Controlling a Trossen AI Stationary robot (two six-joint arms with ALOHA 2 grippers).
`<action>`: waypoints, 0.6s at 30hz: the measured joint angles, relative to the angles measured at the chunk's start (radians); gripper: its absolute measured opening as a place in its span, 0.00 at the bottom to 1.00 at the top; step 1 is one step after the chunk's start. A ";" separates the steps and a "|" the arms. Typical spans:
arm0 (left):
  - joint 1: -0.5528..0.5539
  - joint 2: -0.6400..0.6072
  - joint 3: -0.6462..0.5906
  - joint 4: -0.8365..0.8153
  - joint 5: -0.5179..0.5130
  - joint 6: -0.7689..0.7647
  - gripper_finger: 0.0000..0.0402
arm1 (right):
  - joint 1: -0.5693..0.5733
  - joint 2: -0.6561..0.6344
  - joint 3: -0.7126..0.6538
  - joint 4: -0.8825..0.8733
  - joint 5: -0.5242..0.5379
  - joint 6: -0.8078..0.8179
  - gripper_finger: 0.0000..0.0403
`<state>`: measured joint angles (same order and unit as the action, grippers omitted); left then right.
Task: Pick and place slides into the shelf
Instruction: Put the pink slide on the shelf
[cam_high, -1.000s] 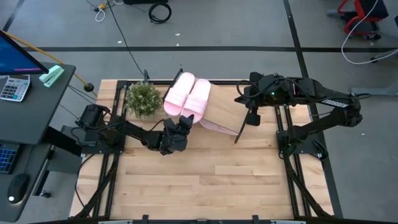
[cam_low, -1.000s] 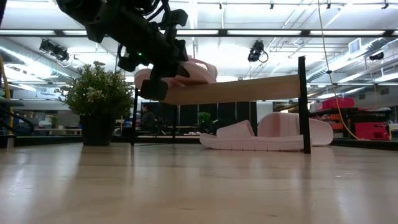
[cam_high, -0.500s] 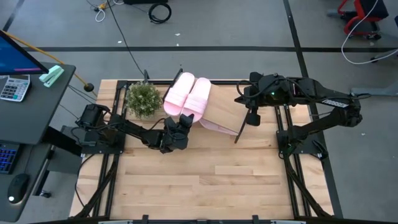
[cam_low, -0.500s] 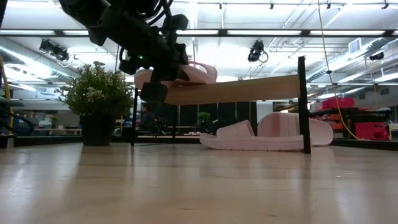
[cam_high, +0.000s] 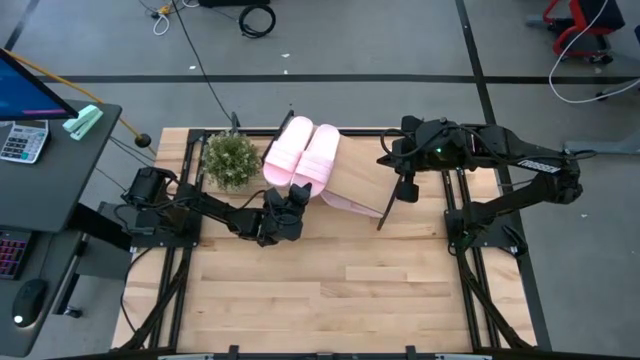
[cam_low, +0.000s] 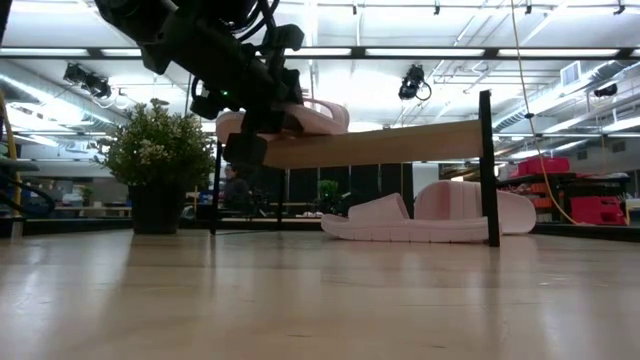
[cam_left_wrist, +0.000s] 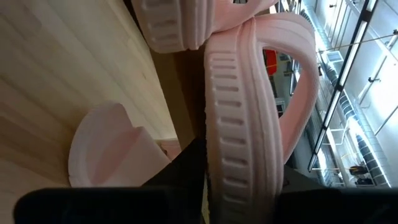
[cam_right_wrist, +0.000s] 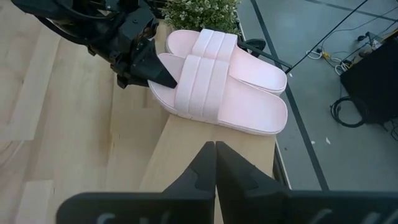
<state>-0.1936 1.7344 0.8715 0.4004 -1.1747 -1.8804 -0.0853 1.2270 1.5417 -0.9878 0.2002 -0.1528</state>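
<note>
Two pink slides lie side by side on the slanted shelf (cam_high: 355, 172), soles on its board: one (cam_high: 288, 145) toward the table's left, one (cam_high: 321, 155) beside it. Two more slides (cam_low: 385, 218) (cam_low: 470, 205) lie on the table under the shelf. My left gripper (cam_high: 297, 195) is at the shelf's near edge, opening around the second slide (cam_right_wrist: 230, 106). My right gripper (cam_high: 403, 192) hangs shut above the shelf's right part, touching nothing; in the right wrist view it (cam_right_wrist: 215, 149) points at the bare board. My left gripper is around the near end (cam_right_wrist: 163, 93) of the right-hand slide on the shelf, one finger (cam_right_wrist: 163, 74) on the footbed, the other under the ribbed sole (cam_left_wrist: 239, 155). The fingers come slanting from the table's near-left side, along the slide. The slide rests on the shelf board.
A potted plant (cam_high: 232, 158) stands at the table's far-left corner, just left of the shelf. The shelf's black legs (cam_low: 488, 170) stand on the table. The right half of the shelf board (cam_right_wrist: 205, 134) is bare. Bare tabletop (cam_high: 330, 290) lies toward the near edge.
</note>
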 joint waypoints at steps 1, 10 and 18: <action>-0.001 0.000 0.000 0.001 -0.003 0.000 0.23 | 0.000 0.000 0.000 0.000 0.000 0.000 0.02; -0.014 0.000 -0.001 0.004 -0.034 -0.001 0.34 | 0.000 0.000 0.000 -0.003 0.000 0.000 0.02; -0.014 0.000 -0.001 0.004 0.003 0.003 0.48 | 0.000 0.000 0.000 -0.003 0.000 0.002 0.03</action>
<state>-0.2073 1.7345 0.8707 0.4042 -1.1714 -1.8778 -0.0853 1.2270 1.5417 -0.9909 0.2001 -0.1509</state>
